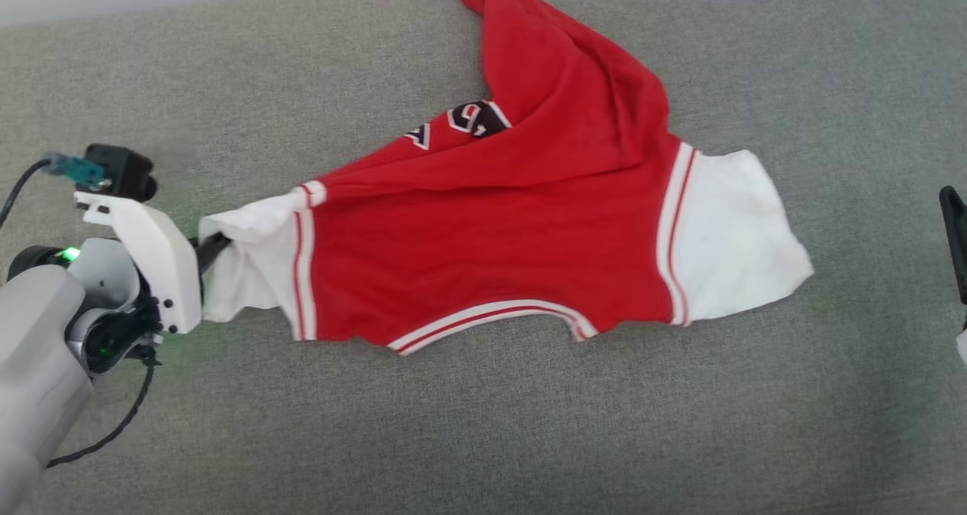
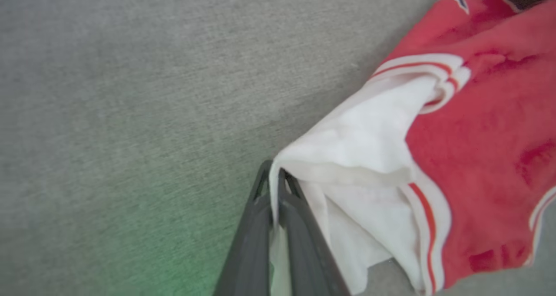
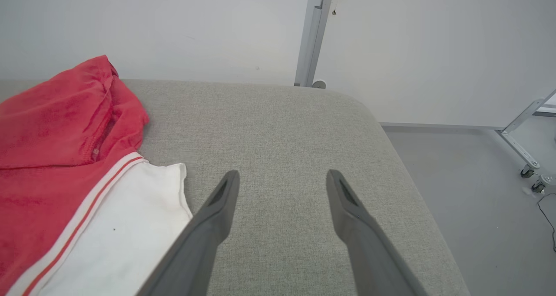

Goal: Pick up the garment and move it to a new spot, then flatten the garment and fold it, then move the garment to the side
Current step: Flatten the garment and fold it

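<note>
Red garment [image 1: 491,258] pinched between left gripper [image 2: 273,174] fingers.

The garment [image 1: 491,251] lies on the cushion [image 1: 227,424]. A sleeve [image 2: 347,157] sits pinched between the left gripper's [image 2: 274,174] jaws, the body beyond and right of them. The other sleeve [image 3: 121,235] lies left of the right gripper's [image 3: 282,183] jaws, apart.

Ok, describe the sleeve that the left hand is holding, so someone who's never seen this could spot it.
On the grey padded surface lies a red garment with two white sleeves. The one you want is the sleeve at the head view's left end, bunched and folded. Unlike the flat other sleeve, its edge is pinched between the left hand's dark fingers.
</note>
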Motion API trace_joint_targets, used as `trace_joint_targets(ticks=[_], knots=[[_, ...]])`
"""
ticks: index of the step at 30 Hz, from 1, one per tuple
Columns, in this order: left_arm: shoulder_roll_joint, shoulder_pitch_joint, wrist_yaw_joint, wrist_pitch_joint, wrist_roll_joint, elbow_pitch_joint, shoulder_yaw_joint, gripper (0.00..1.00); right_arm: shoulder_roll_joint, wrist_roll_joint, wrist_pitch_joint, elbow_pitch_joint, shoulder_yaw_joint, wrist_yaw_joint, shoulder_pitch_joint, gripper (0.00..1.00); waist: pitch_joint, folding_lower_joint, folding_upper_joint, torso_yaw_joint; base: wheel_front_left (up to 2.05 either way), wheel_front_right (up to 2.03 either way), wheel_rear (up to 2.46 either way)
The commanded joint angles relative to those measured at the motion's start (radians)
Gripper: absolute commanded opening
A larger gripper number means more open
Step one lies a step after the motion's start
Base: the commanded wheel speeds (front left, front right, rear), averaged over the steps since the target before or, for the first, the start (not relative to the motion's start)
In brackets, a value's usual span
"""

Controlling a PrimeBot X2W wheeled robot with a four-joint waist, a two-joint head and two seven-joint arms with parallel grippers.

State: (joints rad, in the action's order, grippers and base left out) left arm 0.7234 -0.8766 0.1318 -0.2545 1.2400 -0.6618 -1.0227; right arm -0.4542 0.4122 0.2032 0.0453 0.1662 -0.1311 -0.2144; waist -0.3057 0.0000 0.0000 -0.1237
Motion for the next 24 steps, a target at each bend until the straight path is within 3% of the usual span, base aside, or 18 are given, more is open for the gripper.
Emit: trace_joint_targets(ticks=[1,2,3,9,14,19,22,24], knots=[[-0.004,0.000,-0.003,0.025,-0.014,-0.034,0.002,0.23,0.002,-0.003,0.004,-0.001,-0.004,0.001,-0.003,1.00,0.000,0.0000,0.0000,-0.002,0.00,0.00,0.00],[-0.011,-0.003,-0.003,0.040,-0.020,-0.052,0.002,0.83,0.001,-0.003,0.004,-0.003,-0.008,0.001,-0.006,1.00,0.000,0.0000,0.0000,-0.002,0.00,0.00,0.00],[-0.017,-0.006,-0.003,0.053,-0.029,-0.068,-0.001,1.00,-0.002,-0.004,0.004,-0.004,-0.012,0.001,-0.006,1.00,0.001,0.0000,0.0000,-0.001,0.00,0.00,0.00],[-0.011,-0.030,-0.003,0.155,-0.088,-0.077,-0.025,1.00,-0.022,-0.004,0.014,-0.020,-0.045,0.001,-0.004,1.00,0.013,0.0000,0.0000,0.016,0.00,0.00,0.00],[0.003,-0.007,-0.018,0.309,-0.132,-0.042,-0.013,1.00,-0.069,-0.002,0.041,-0.050,-0.140,0.001,0.016,1.00,0.030,0.0000,0.0000,0.032,0.00,0.00,0.00],[-0.024,0.089,-0.113,0.490,-0.162,0.054,0.023,1.00,-0.161,0.019,0.109,-0.107,-0.299,0.001,0.036,1.00,0.042,0.0000,0.0000,0.056,0.00,0.00,0.00],[-0.060,0.160,-0.197,0.520,-0.192,0.137,0.077,1.00,-0.239,0.066,0.149,-0.156,-0.392,0.001,0.044,1.00,0.045,0.0000,0.0000,0.081,0.00,0.00,0.00],[-0.092,0.210,-0.250,0.521,-0.260,0.225,0.172,1.00,-0.295,0.092,0.174,-0.181,-0.434,0.001,0.044,1.00,0.045,0.0000,0.0000,0.101,0.00,0.00,0.00]])
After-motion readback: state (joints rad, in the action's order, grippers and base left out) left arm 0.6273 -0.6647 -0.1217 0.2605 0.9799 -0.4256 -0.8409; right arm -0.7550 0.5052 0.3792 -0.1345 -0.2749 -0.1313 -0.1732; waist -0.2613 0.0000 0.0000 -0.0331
